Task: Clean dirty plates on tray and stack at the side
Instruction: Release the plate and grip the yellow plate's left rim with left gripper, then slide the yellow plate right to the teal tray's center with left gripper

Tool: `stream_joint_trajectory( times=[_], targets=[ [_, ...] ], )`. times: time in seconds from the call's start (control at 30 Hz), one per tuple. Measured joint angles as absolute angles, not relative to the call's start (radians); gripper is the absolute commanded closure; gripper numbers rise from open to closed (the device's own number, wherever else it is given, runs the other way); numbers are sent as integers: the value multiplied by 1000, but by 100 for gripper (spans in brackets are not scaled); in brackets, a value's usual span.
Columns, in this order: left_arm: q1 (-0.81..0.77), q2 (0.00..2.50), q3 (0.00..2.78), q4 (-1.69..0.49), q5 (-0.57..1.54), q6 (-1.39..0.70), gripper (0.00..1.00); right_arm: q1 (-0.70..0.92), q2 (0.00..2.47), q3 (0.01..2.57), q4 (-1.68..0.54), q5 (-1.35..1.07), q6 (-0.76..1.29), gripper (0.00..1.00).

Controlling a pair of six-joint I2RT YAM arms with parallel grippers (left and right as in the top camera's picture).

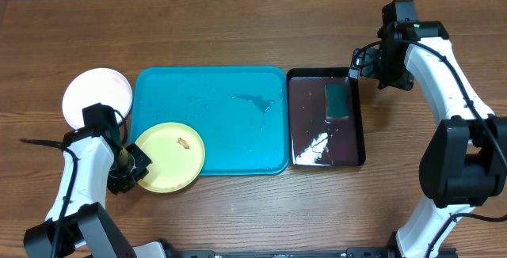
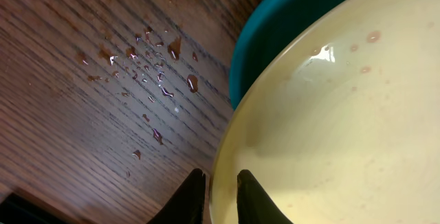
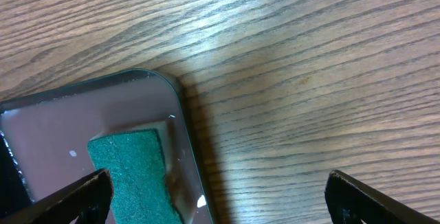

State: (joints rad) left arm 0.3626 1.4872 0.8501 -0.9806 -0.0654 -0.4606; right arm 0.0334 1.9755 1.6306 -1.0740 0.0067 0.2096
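Now, the left tool [image 2: 218, 186] is part open around the near rim of the yellow plate [image 1: 168, 159], one finger inside the lip and one outside, ready for a thin edge grip. The plate lies face up over the lower-left corner of the tray [image 1: 238, 131], overhanging toward the desk [image 1: 238, 210]. Being round, it has no long axis, and its red-brown smear [image 1: 184, 142] sits on the side toward the tray's middle. The danger is a wet, glossy rim sliding out of a pinch on a lift, or the plate catching the tray's raised edge and tipping. Droplets [image 2: 158, 80] on the desk hint at slipperiness. The right tool [image 3: 218, 183] hangs wide open over a corner of the black tray [image 1: 305, 115], beside the green sponge [image 1: 338, 101].
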Motion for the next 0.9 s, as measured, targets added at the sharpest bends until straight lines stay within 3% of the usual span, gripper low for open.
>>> stream_joint_trajectory(
  times=[0.57, 0.7, 0.8, 0.9],
  targets=[
    [363, 1487, 830, -983, -65, -460, 80, 33, 1975, 1631, -1074, 7, 210, 0],
    [363, 1487, 798, -960, -65, -460, 86, 33, 1975, 1631, -1073, 7, 210, 0],
    [363, 1487, 797, -949, -64, -461, 96, 33, 1975, 1631, -1073, 7, 210, 0],
    [363, 1486, 801, -949, -45, -459, 96, 33, 1975, 1631, -1074, 7, 210, 0]
  ],
)
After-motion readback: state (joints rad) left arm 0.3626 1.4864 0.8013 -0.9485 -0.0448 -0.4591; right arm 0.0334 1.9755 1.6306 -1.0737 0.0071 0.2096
